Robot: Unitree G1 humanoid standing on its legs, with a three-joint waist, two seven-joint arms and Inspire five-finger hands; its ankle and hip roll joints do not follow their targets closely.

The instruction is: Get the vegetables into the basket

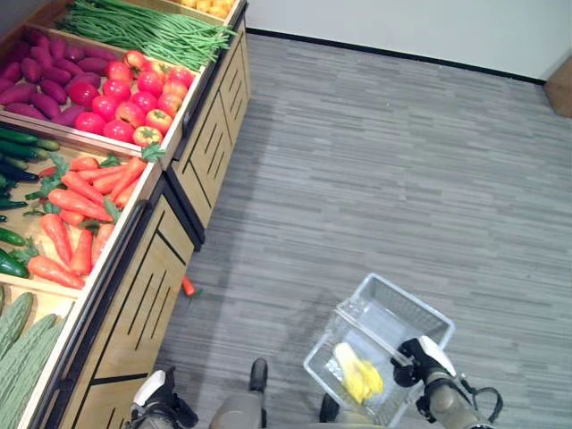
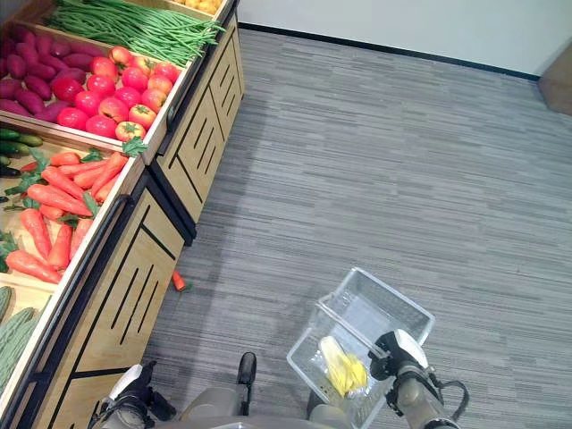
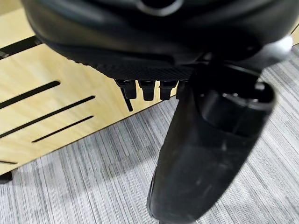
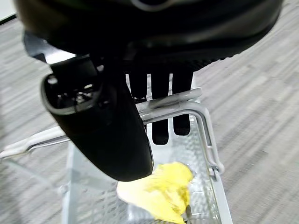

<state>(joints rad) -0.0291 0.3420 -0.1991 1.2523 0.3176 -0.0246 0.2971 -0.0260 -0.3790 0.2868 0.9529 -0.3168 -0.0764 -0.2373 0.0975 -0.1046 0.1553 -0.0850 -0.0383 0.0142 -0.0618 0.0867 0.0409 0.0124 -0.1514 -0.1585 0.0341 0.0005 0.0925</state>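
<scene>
My right hand (image 1: 427, 362) (image 4: 161, 107) is at the lower right, its fingers curled round the wire handle (image 4: 187, 105) of a pale mesh basket (image 1: 407, 313) that hangs over the floor. A yellow vegetable (image 1: 357, 375) (image 4: 161, 193) lies in the basket. My left hand (image 1: 159, 398) (image 3: 205, 154) hangs low beside the wooden stand's front panel (image 3: 51, 112), fingers spread open, holding nothing. One small carrot (image 1: 188, 286) lies on the floor at the foot of the stand. More carrots (image 1: 80, 201) fill a tray on the stand.
The wooden produce stand (image 1: 147, 295) runs along the left, with tomatoes (image 1: 134, 94), purple sweet potatoes (image 1: 40, 67), green beans (image 1: 147, 31), cucumbers (image 1: 13, 161) and bitter gourds (image 1: 22, 357). Grey plank floor (image 1: 375, 161) spreads to the right, up to a white wall (image 1: 420, 27).
</scene>
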